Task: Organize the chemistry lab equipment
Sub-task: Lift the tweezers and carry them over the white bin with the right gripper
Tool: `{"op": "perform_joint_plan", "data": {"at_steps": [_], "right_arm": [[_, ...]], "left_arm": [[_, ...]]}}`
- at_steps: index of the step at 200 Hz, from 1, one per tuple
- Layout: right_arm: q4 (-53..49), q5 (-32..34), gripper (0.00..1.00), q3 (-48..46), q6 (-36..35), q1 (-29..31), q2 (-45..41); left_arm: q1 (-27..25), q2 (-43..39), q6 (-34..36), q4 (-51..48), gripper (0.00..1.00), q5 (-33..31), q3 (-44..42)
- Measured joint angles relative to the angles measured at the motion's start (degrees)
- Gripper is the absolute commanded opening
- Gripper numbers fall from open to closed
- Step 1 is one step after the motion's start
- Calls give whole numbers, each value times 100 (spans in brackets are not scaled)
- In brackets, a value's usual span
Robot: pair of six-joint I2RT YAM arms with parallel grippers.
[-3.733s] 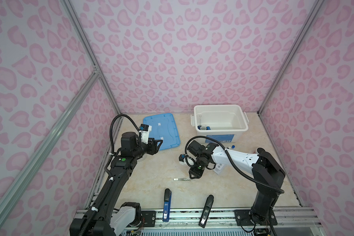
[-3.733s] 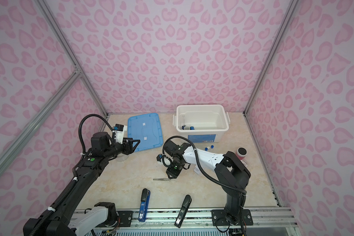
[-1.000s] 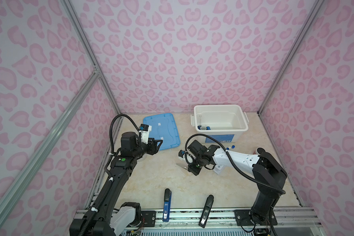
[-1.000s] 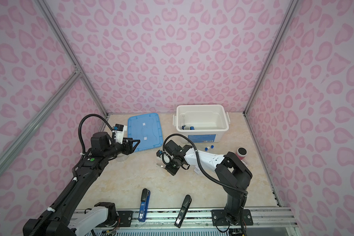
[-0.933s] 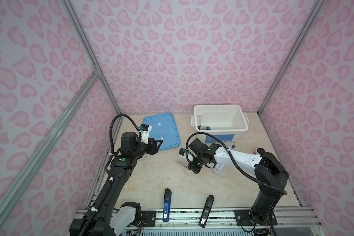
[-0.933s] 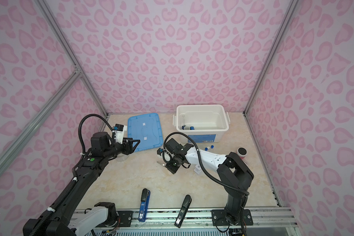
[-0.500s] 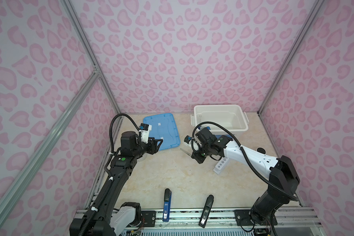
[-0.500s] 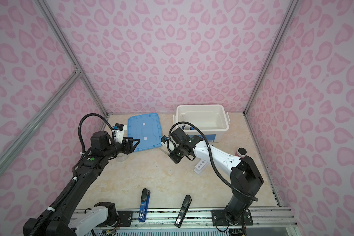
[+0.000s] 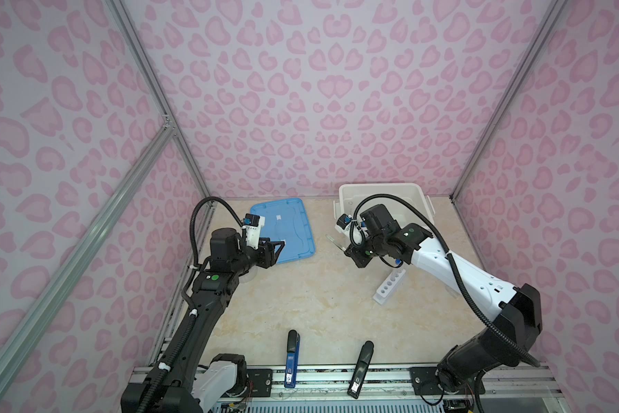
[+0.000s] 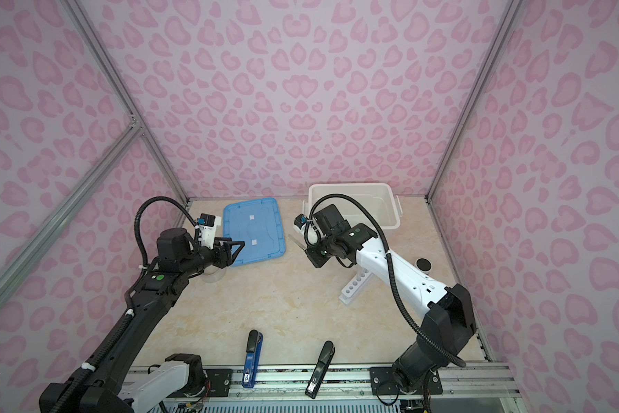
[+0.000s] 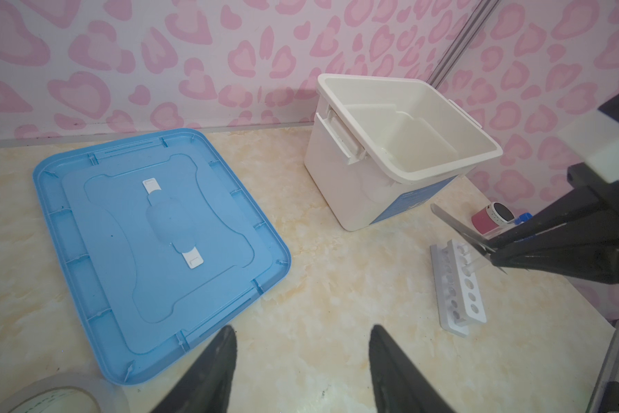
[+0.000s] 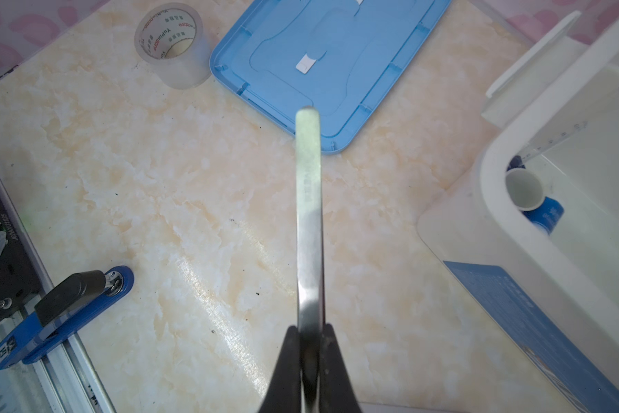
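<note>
Metal tweezers (image 12: 310, 214): clamped by one end in the right gripper (image 12: 310, 332), jaws closed tight on the flat blades, the rest jutting free ahead. Hangs clear of the table between the blue lid (image 9: 283, 232) on the left and the white bin (image 11: 336, 186) on the right, just beside the bin's near-left corner. Gripped endwise, probably so as to drop into the bin lengthwise. Already in the bin: tiny white cup (image 12: 524, 187), clear graduated cylinder (image 12: 558, 137). White holed rack (image 9: 390, 286): resting on the table on the near side of the bin, under the right arm, not yet stowed. Left gripper (image 11: 301, 330): jaws partly apart, holding nothing, poised over the lid's near edge beside the tape roll (image 12: 170, 43), seemingly parked clear of the right arm's path.
</note>
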Motion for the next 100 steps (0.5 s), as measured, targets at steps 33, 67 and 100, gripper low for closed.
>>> {"op": "perform_joint_plan", "data": {"at_steps": [33,67,100], "right_arm": [[-66,188,4,216,-4,-225,-111],[-83,450,4,428,-4,-387,-216],[-109,796,5,601,26,-610,-223]], "left_arm": [[0,46,4,2,61,13,17],[0,66,22,7,61,13,42],[0,136,39,4,61,15,155]]}}
